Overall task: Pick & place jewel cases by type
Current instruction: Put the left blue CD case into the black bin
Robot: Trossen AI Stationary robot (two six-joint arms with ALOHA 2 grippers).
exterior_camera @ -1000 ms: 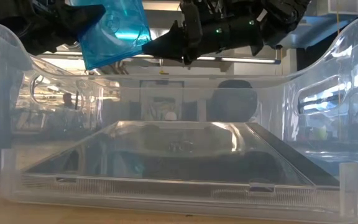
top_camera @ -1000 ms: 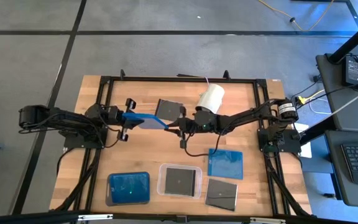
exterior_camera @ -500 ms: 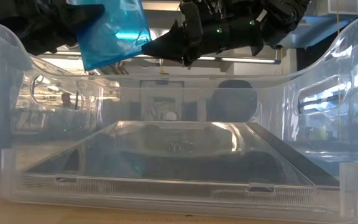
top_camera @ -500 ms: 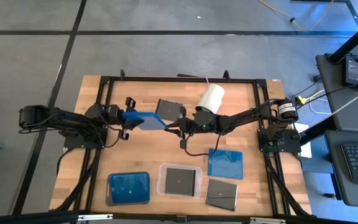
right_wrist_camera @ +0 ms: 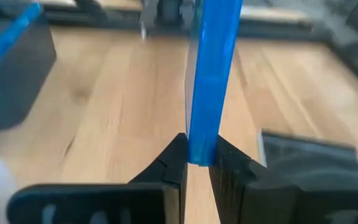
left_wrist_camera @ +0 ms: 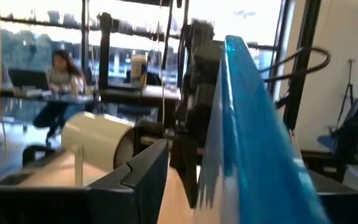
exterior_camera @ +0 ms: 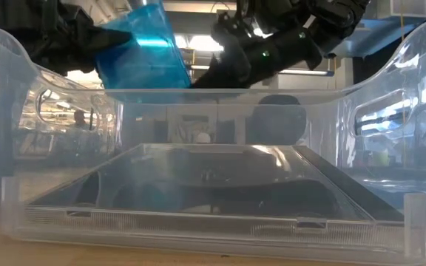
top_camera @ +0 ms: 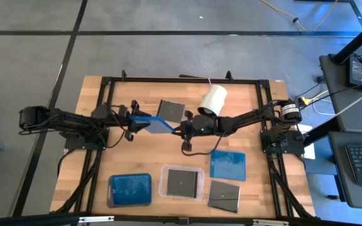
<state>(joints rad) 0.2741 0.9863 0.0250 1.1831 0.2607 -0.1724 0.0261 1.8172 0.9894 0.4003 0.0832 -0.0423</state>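
Pinching one edge of the blue jewel case [right_wrist_camera: 211,74], the right gripper [right_wrist_camera: 197,163] has its fingers [right_wrist_camera: 174,163] shut tight on it near the middle of the high view. The left gripper [top_camera: 131,121], a bit left of the middle, has just let go: its fingers were closed on the case a moment ago and now stand wide. So the case has been passed from one arm to the other. It hangs in the air above the desk [top_camera: 143,157], tilted more than before.

I think the right arm can now carry it to the blue tray [top_camera: 131,189] at the lower left, where a blue case already lies.

In the low view, a clear tray [exterior_camera: 213,214] fills the frame and shows the room behind it. The left wrist view is blurry, and the case blocks part of it.
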